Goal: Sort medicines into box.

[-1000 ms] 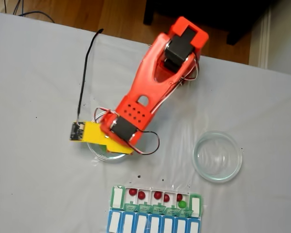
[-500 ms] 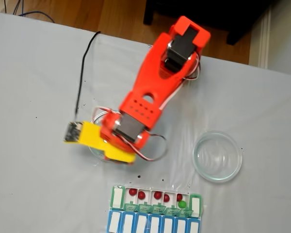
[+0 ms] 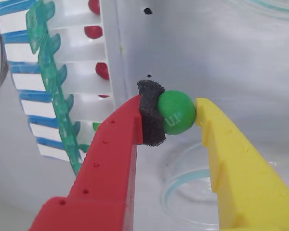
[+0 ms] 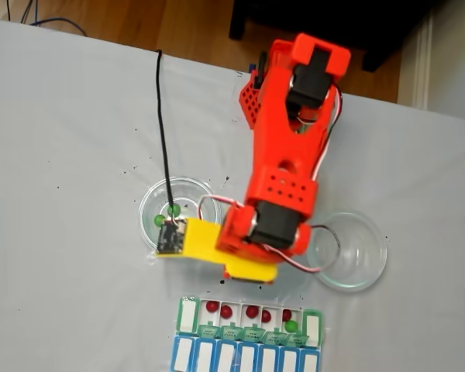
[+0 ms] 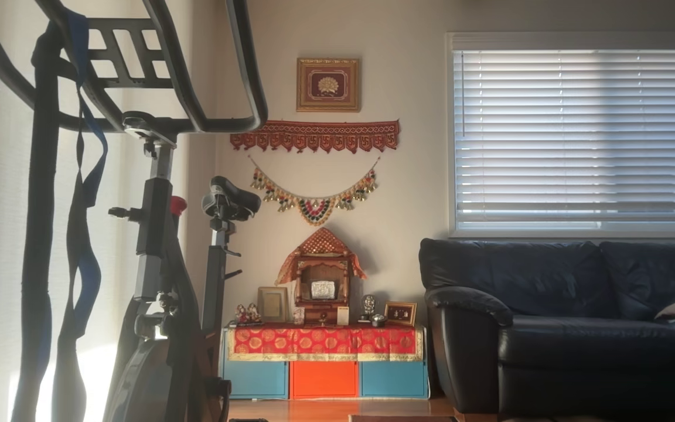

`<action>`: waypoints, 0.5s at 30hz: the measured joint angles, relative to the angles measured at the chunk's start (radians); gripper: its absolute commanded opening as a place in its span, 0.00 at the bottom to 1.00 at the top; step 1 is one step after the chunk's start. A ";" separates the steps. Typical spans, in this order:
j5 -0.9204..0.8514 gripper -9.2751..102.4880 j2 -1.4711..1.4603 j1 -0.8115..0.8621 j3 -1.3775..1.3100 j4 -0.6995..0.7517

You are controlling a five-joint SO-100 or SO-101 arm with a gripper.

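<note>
Glossy green round ball (image 3: 176,112) sits pinched in the tool (image 3: 172,113), foam-padded red finger against yellow.

- It was a home living room.
- A black sofa (image 5: 566,328) sat under a blinded window (image 5: 583,135).
- An exercise bike (image 5: 156,264) stood beside a small shrine (image 5: 321,281).

We see the arm (image 4: 283,186) covering the gripper in the fixed view; the box (image 4: 187,314) runs beside a blue row cropped below.
</note>
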 measured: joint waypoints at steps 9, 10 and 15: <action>0.069 0.10 -0.149 -0.040 -0.186 0.002; 0.077 0.10 -0.176 -0.055 -0.210 0.006; 0.097 0.10 -0.256 -0.123 -0.252 -0.003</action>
